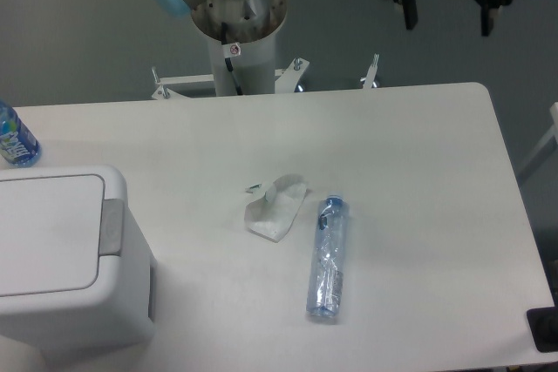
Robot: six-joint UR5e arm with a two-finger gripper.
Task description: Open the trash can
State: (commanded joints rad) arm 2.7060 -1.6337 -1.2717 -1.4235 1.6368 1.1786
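Observation:
The trash can (61,254) is a large boxy white bin at the table's front left. Its flat lid (44,231) lies closed, with a small grey push tab (112,226) on its right edge. My gripper (446,23) hangs high at the top right, beyond the table's far edge and far from the bin. Its two black fingers (407,8) stand apart, open and empty.
An empty clear plastic bottle (328,257) lies on the table right of centre. A crumpled white tissue (275,207) lies beside it. A blue-labelled bottle (15,137) stands at the far left, behind the bin. The arm's base column (237,32) rises behind the table.

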